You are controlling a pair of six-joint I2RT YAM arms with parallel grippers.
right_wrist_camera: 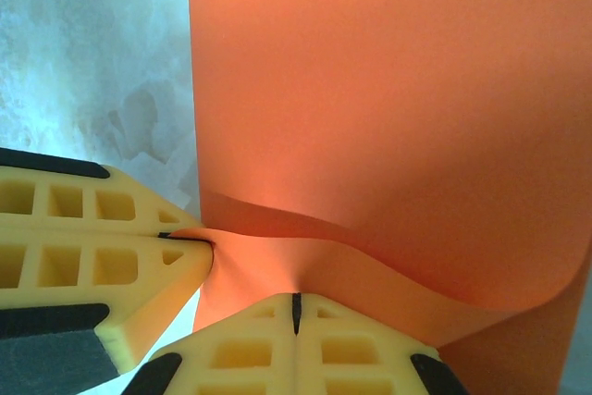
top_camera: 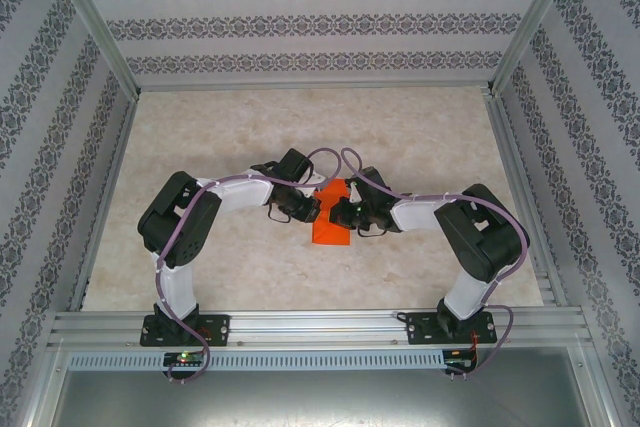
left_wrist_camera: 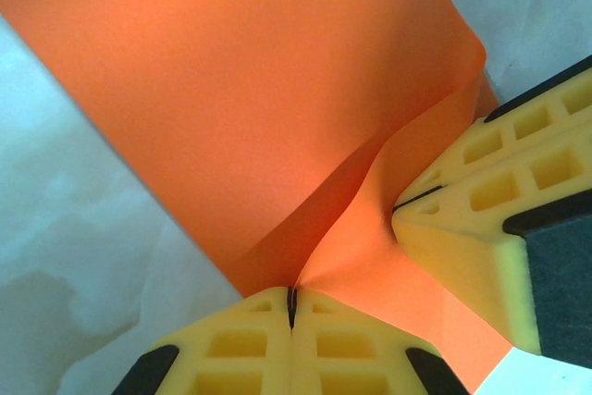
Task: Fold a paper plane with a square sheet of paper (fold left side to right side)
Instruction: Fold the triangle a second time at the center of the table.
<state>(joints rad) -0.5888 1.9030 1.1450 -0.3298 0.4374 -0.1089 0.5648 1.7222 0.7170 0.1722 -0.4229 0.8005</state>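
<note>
The 2 grippers, left gripper (left_wrist_camera: 291,295) and right gripper (right_wrist_camera: 296,302), clamp a buckled edge of the square sheet of paper (top_camera: 330,230) (tips close together); the table (top_camera: 250,127) stretches wide around.

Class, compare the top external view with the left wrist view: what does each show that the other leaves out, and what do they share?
Top external: the left arm and right arm whole, the rail and patterned walls. Left wrist: yellow fingertips of the left claw and right claw pinched shut on a buckled ridge. Shared: the orange paper and the marbled table.
</note>
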